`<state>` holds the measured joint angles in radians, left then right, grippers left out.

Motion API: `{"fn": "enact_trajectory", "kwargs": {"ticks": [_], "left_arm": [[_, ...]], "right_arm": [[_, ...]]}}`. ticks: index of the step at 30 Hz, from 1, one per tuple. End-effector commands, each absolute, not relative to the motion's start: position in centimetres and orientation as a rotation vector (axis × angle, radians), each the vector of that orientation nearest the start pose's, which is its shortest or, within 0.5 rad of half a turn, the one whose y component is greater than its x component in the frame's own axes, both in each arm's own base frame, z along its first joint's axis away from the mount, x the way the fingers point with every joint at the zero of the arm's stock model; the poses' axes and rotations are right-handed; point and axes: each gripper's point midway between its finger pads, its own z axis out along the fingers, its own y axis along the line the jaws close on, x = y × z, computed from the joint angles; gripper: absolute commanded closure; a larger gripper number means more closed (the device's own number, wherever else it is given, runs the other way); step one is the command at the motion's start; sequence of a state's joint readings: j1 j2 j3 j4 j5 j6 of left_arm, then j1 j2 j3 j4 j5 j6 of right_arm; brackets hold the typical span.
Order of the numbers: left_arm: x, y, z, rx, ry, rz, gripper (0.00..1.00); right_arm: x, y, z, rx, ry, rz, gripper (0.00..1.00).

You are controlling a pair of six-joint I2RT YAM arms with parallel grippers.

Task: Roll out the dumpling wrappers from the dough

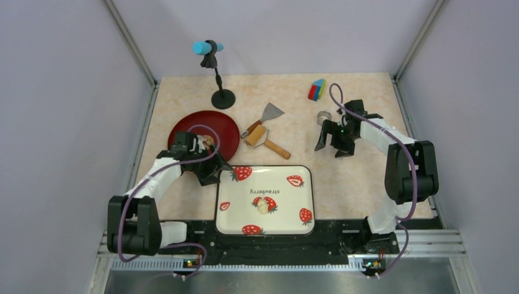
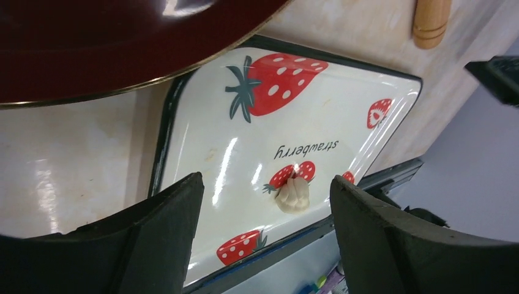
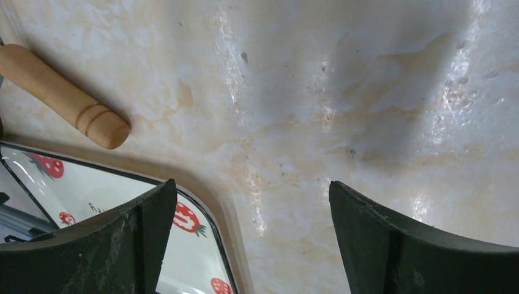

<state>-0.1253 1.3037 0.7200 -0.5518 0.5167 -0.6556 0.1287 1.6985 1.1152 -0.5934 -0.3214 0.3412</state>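
The dough (image 1: 263, 206) is a small pale cream lump resting on a white strawberry-print tray (image 1: 287, 217) at the near middle of the table. In the left wrist view the dough (image 2: 294, 195) lies on the tray (image 2: 202, 141), well beyond my fingers. My left gripper (image 1: 217, 173) hovers open and empty (image 2: 266, 180) at the tray's far-left corner. My right gripper (image 1: 330, 148) is open and empty (image 3: 251, 184) over bare tabletop, to the right of the rolling pin (image 1: 266, 141). The dumpling wrappers are out of view.
A dark red plate (image 1: 205, 131) sits behind my left gripper, with something pale on it, half hidden by the wrist. A metal scraper (image 1: 269, 113), a silver ring (image 1: 323, 117), a coloured block (image 1: 316, 90) and a microphone stand (image 1: 217, 92) stand farther back. The pin's handle (image 3: 67, 98) shows near the tray corner (image 3: 196, 257).
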Motion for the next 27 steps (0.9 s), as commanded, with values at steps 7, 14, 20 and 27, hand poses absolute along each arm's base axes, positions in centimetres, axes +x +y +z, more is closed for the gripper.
{"fn": "enact_trajectory", "kwargs": {"ticks": [7,14,20,27], "left_arm": [[21.4,-9.4,6.9,-0.704,2.791,-0.717,0.21],[21.2,-9.8,5.4,-0.716,2.855,-0.746,0.26],[21.6,-12.1,5.3,-0.629,2.897,-0.834,0.31],[22.4,-15.2,5.0,-0.590,2.909,-0.925,0.35]], "right_arm": [[30.7,11.3,7.4,0.179,2.889,0.554,0.14],[28.4,11.4,6.3,0.177,3.020,0.581,0.16],[26.7,11.6,6.0,0.201,3.090,0.616,0.19],[25.5,12.4,5.9,0.220,3.126,0.710,0.25]]}}
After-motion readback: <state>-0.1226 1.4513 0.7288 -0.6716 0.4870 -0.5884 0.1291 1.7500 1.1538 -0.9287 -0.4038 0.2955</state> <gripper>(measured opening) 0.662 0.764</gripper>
